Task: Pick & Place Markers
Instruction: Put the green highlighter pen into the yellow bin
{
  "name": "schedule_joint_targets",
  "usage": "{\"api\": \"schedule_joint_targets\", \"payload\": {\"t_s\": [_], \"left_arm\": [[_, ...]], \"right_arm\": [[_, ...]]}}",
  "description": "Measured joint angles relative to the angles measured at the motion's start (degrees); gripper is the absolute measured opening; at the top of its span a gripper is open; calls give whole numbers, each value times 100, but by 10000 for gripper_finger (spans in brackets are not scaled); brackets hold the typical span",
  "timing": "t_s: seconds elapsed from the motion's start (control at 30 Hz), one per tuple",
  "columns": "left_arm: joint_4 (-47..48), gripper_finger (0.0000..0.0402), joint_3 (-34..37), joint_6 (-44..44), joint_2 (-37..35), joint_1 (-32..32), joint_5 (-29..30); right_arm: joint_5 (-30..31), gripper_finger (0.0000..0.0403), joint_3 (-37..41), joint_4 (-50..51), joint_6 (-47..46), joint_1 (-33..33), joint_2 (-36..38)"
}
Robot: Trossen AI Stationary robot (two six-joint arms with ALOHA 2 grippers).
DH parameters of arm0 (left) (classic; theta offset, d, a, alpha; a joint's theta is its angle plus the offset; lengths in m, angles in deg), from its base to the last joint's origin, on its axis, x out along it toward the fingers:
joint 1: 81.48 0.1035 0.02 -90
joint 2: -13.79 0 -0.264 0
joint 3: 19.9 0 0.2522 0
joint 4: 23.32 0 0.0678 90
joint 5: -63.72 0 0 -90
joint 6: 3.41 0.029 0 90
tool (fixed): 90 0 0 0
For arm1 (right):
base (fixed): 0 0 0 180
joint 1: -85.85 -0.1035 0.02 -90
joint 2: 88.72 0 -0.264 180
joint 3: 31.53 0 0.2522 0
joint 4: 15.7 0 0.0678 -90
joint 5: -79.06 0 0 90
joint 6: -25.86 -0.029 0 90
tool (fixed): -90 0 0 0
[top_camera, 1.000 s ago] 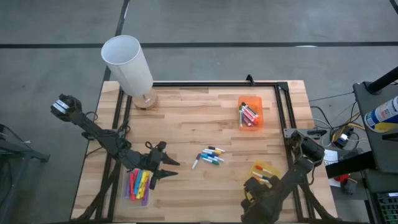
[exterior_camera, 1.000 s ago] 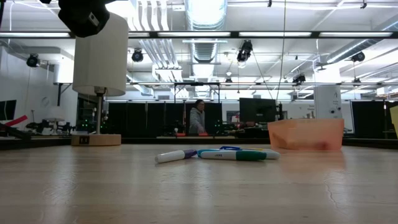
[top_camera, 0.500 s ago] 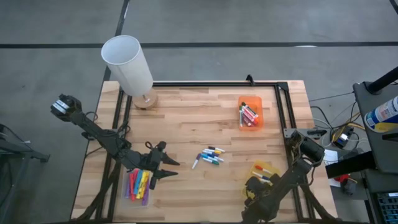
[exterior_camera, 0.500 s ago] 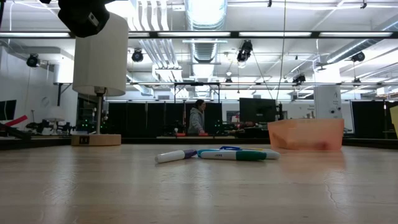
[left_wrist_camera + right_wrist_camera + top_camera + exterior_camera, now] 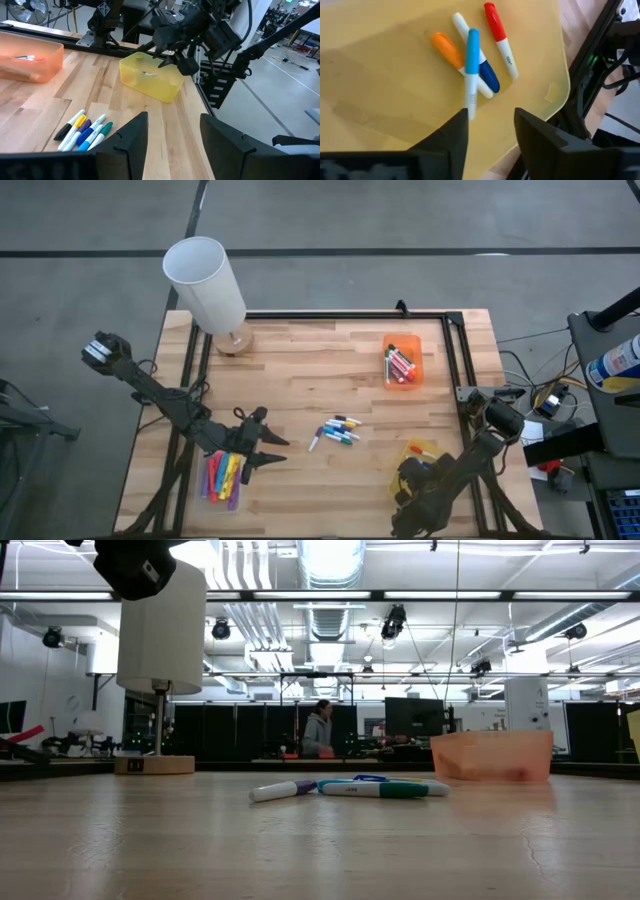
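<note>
Several ways to spoil this from here. Holds the right gripper (image 5: 490,116) low over the yellow bin (image 5: 380,100), fingers parted and clamping nothing. Shows a light-blue marker (image 5: 471,65) just ahead of the fingertips, lying loose in the bin across an orange marker (image 5: 447,50) and a blue-capped one (image 5: 487,77), with a red-capped marker (image 5: 496,25) beside them. Could catch that pen's near end on lifting away, since it points into the gap between the fingers, and drag or flip it over the bin wall. Could also nudge the light bin toward the nearby table (image 5: 300,370) edge if swung out low. Leaves a loose cluster of markers (image 5: 335,432) well off to the gripper's side, packed close, so likely to pinch two or scatter them. Keeps the left gripper (image 5: 172,135) part open and empty, waiting beyond that cluster.
</note>
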Motion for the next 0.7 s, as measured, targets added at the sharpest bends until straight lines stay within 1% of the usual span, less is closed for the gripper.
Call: {"api": "schedule_joint_targets", "payload": {"t_s": [0.1, 0.2, 0.33, 0.43, 0.5, 0.6, 0.7], "left_arm": [[-4, 174, 0, 1, 0, 2, 6], [-6, 174, 0, 2, 0, 4, 4], [-6, 174, 0, -2, 0, 6, 11], [-6, 174, 0, -4, 0, 8, 13], [-7, 174, 0, -7, 0, 8, 13], [-10, 174, 0, -29, 0, 8, 13], [-23, 174, 0, -57, 0, 8, 13]], "right_arm": [[23, 172, -66, 4, -44, 26, 107], [379, 179, -220, 8, -157, 66, 214], [1078, 175, -495, -13, -367, 109, 419], [1822, 169, -726, -208, -390, 161, 539], [2238, 166, -882, -351, -231, 224, 560], [2655, 162, -1045, -644, 138, 354, 567], [3179, 159, -1055, -1262, 835, 480, 567]]}}
